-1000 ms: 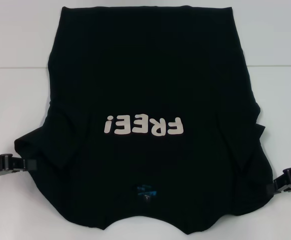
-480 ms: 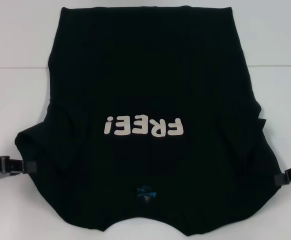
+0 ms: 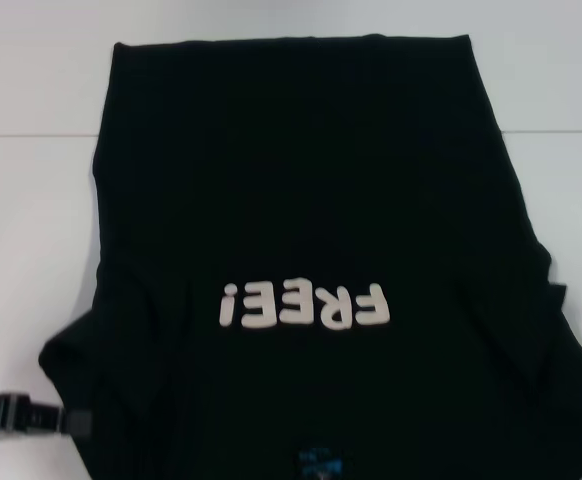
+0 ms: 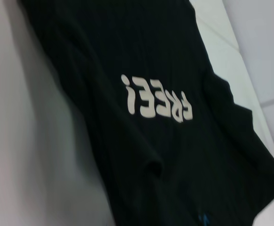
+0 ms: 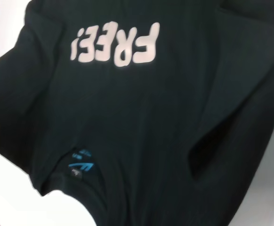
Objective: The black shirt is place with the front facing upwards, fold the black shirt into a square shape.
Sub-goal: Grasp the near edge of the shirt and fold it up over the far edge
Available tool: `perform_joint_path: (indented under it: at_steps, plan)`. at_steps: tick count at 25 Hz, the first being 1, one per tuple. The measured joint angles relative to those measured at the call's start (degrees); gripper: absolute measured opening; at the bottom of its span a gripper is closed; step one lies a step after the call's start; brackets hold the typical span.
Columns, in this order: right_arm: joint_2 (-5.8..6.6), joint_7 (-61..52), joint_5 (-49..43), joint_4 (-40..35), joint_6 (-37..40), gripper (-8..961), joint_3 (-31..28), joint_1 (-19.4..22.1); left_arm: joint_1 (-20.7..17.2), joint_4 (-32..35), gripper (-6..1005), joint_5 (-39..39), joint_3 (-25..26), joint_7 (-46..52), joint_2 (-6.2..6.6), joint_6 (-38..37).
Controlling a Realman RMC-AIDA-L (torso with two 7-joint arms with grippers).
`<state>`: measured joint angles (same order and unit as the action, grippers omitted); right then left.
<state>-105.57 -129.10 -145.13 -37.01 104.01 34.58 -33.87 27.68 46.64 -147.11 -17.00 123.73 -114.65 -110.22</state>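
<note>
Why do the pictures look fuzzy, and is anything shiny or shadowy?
Head view: the shirt and its lettering have soft, smeared edges; no glare; the left gripper at the sleeve is blurred. Left wrist view: blurrier, with a grey shadow on the table beside the shirt. Right wrist view: lettering slightly soft, a dark shadow inside a fold.

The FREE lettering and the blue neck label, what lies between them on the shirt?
Only plain black cloth of the black shirt. The right wrist view shows the FREE lettering and the blue neck label with nothing between them.
</note>
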Motion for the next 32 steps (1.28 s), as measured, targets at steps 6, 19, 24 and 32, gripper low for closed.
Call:
perform_joint_path:
  at_steps: [6, 19, 24, 32]
  plan:
    - [0.11, 3.43, -0.39, 0.59, 5.48, 31, 1.46, 2.42, -0.68, -0.76, 26, -4.42, -1.70, -0.44, -0.43, -5.61]
    - [-0.81, 5.15, 1.53, 2.27, 5.74, 45, -1.25, 2.15, 2.62, -3.55, 25, -2.06, -2.25, -1.34, -0.23, -5.14]
    - [0.78, 5.00, 8.78, 5.27, 7.13, 50, -6.80, 2.23, 4.45, -4.63, 25, 0.54, 3.53, -0.32, 1.23, -4.01]
    - [1.10, 4.23, 20.01, 11.44, 0.61, 59, -18.87, 2.48, 5.92, -9.29, 26, 8.85, 8.93, 2.54, 2.65, 6.44]
